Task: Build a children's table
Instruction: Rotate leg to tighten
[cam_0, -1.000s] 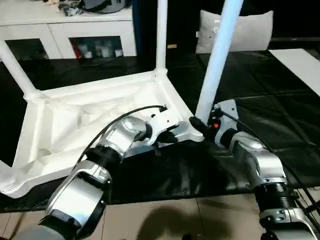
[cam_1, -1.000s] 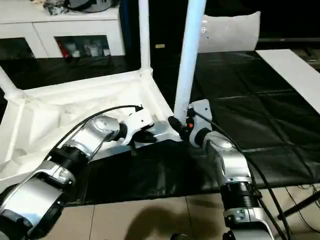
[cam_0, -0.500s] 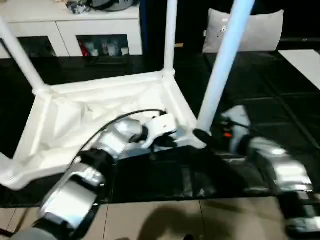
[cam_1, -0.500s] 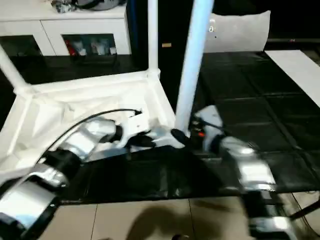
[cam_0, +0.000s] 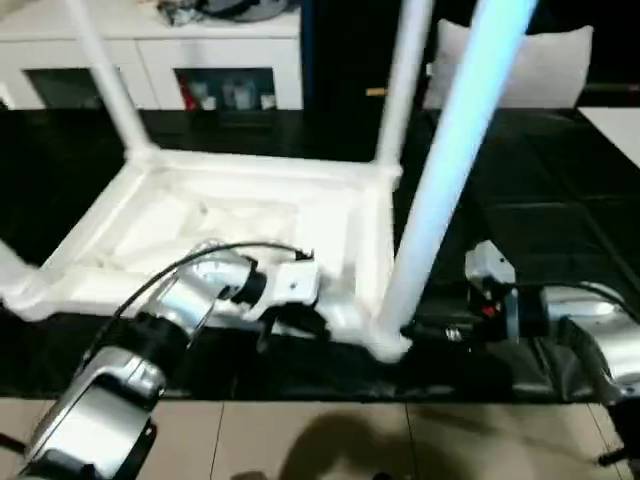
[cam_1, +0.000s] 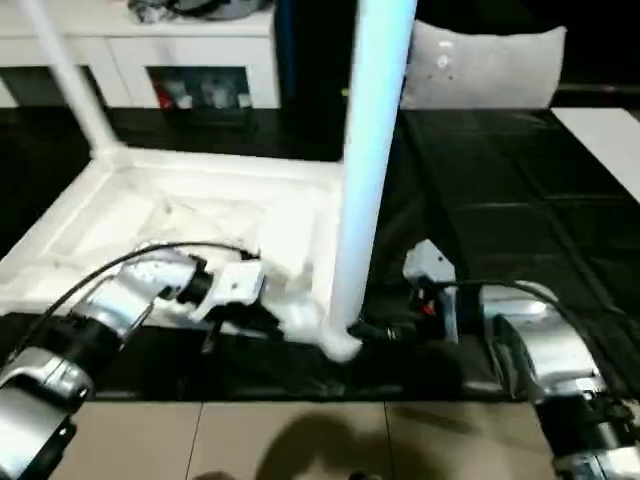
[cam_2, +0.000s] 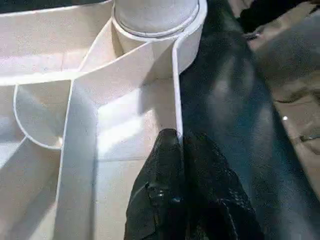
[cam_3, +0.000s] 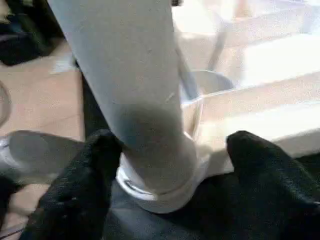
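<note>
The white table top (cam_0: 250, 215) lies upside down on the black mat, ribbed underside up. A long white leg (cam_0: 450, 170) stands in its near right corner socket (cam_3: 165, 195). Two more legs rise at the far left corner (cam_0: 105, 75) and the far right corner (cam_0: 400, 80). My left gripper (cam_2: 180, 145) is shut on the thin near rim (cam_2: 176, 90) of the top, just beside that socket. My right gripper (cam_0: 425, 330) is open, its fingers (cam_3: 95, 165) on either side of the near leg's base.
A white cabinet (cam_0: 150, 40) stands at the back and a grey cushion (cam_0: 540, 65) at the back right. The black mat (cam_0: 560, 200) ends near me at a tiled floor (cam_0: 300, 440). A white panel (cam_0: 618, 125) lies at the far right.
The view has shifted. The table top has turned and its near right corner has come closer to the mat's front edge. Both grippers have stayed at that corner.
</note>
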